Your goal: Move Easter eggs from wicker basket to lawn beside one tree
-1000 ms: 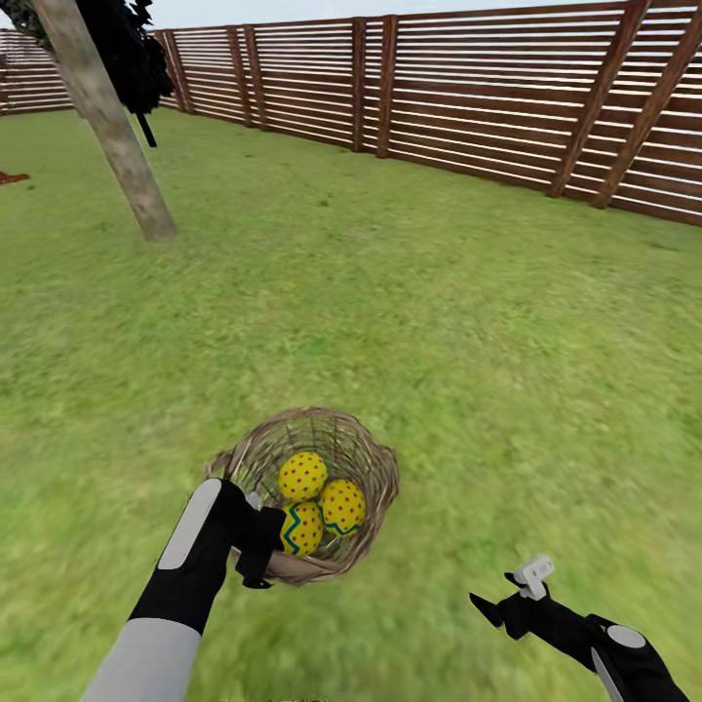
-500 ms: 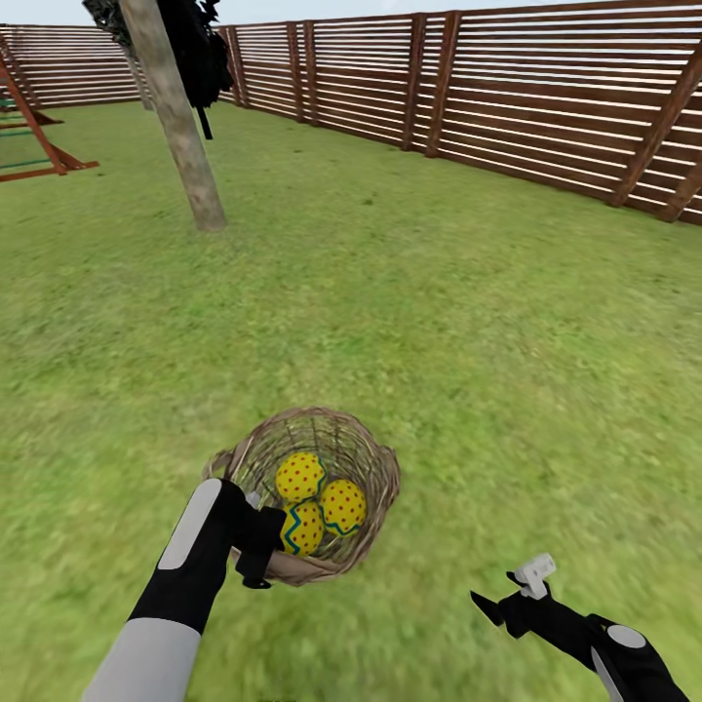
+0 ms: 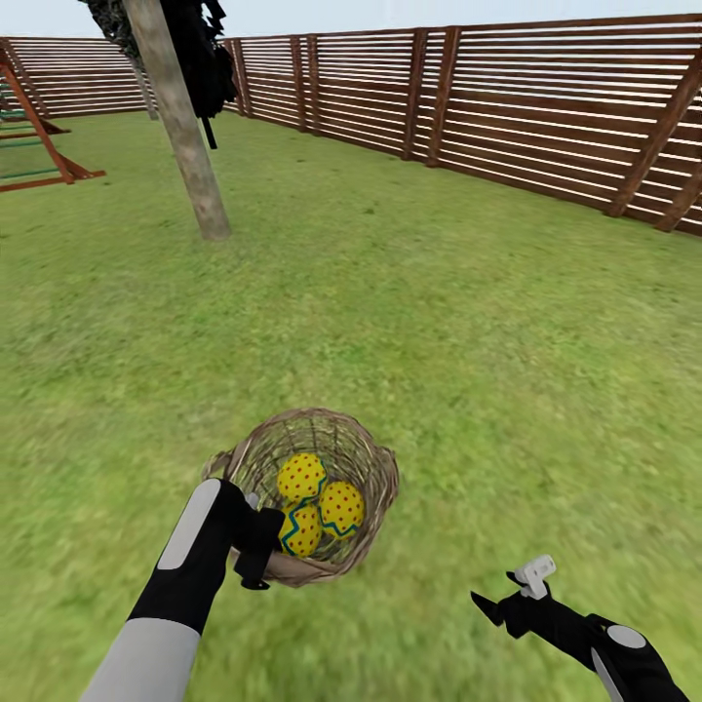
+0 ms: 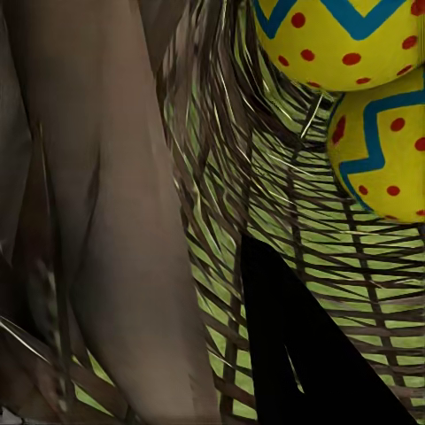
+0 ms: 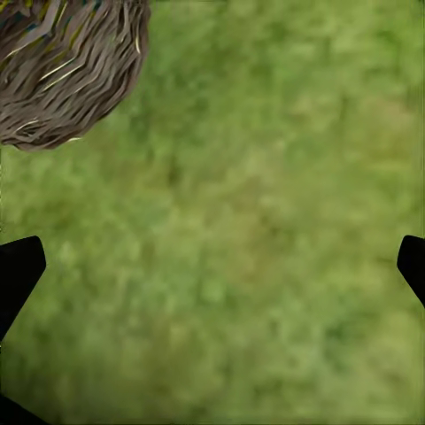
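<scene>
Ahead, tree (image 3: 180,122) rises; fence (image 3: 507,107) behind; lawn (image 3: 409,292) between.

Head downward; wrists near basket (image 5: 62,71)

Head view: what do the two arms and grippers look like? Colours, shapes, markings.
Both arms have matte black shells with pale grey oval insets near the wrist. The left arm turns light grey lower down and ends in a black left gripper. The right arm ends in a right gripper with pointed black fingers and a small white block on top. No cables visible.
</scene>
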